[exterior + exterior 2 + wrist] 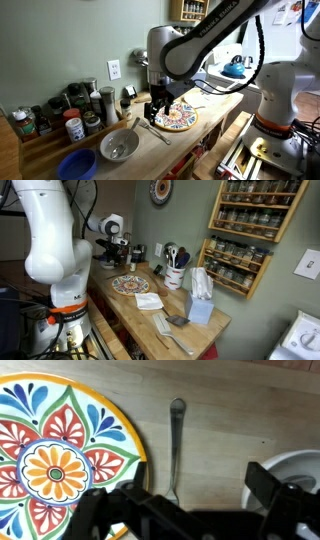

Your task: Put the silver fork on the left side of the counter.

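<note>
The silver fork (177,448) lies flat on the wooden counter (215,420), just beside the rim of the patterned plate (55,455), handle away from me and tines toward the gripper. My gripper (195,480) is open and empty; its two fingers straddle the tine end from above. In an exterior view the gripper (155,108) hangs over the counter (205,128) next to the plate (177,119), with the fork (157,133) below it. In an exterior view the gripper (120,256) is at the far end of the counter (172,308); the fork is not discernible there.
A white bowl (120,147) and a blue bowl (77,165) sit near the fork; the white bowl's rim shows in the wrist view (300,470). Spice jars (70,112) line the wall. A napkin (148,301), tissue box (200,305) and utensil crock (175,276) stand further along.
</note>
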Controlling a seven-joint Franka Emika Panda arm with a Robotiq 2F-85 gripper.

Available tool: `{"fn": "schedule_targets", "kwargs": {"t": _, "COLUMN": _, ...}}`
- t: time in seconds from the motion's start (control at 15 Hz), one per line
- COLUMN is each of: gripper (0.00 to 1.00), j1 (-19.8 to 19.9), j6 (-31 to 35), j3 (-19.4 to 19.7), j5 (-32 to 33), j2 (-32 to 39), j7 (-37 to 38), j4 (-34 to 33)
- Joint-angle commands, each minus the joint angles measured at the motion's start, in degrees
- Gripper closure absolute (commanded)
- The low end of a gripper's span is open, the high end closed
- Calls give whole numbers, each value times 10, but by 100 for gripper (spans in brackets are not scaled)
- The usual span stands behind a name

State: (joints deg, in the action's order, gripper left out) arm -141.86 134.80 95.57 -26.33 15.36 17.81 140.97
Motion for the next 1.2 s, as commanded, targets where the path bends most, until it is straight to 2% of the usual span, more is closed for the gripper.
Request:
{"fn": "schedule_targets", "kwargs": {"t": 0.0, "gripper": 0, "j1": 4, "j6": -126, "j3": 27, "j5": -27, "j2": 15, "j7": -83, "j4": -60}}
{"fn": "schedule_targets", "kwargs": {"t": 0.2, "gripper": 0, "j1": 11, "j6": -251, "j3": 57, "j5": -38, "j2": 39, "j7": -185, "j4": -112}}
{"fn": "schedule_targets", "kwargs": {"t": 0.47, "gripper": 0, "j1": 14, "j6": -442, "j3": 123, "j5": -61, "j2": 103, "j7": -353, "j4": -170}}
{"fn": "schedule_targets", "kwargs": {"t": 0.8, "gripper": 0, "j1": 16, "j6": -688, "j3": 209, "j5": -27, "j2": 197, "j7": -562, "j4": -218}}
{"fn": "schedule_targets", "kwargs": {"t": 0.93, "gripper": 0, "j1": 16, "j6": -775, "j3": 231, "j5": -4, "j2": 242, "j7": -641, "j4": -239}}
{"fn": "schedule_targets", "kwargs": {"t": 1.0, "gripper": 0, "j1": 16, "j6": -807, "j3": 240, "j5": 11, "j2": 268, "j7": -681, "j4": -250}}
{"fn": "schedule_targets", "kwargs": {"t": 1.07, "gripper": 0, "j1": 16, "j6": -758, "j3": 223, "j5": -6, "j2": 194, "j7": -605, "j4": -242}}
{"fn": "schedule_targets", "kwargs": {"t": 1.13, "gripper": 0, "j1": 15, "j6": -784, "j3": 232, "j5": 1, "j2": 215, "j7": -633, "j4": -251}}
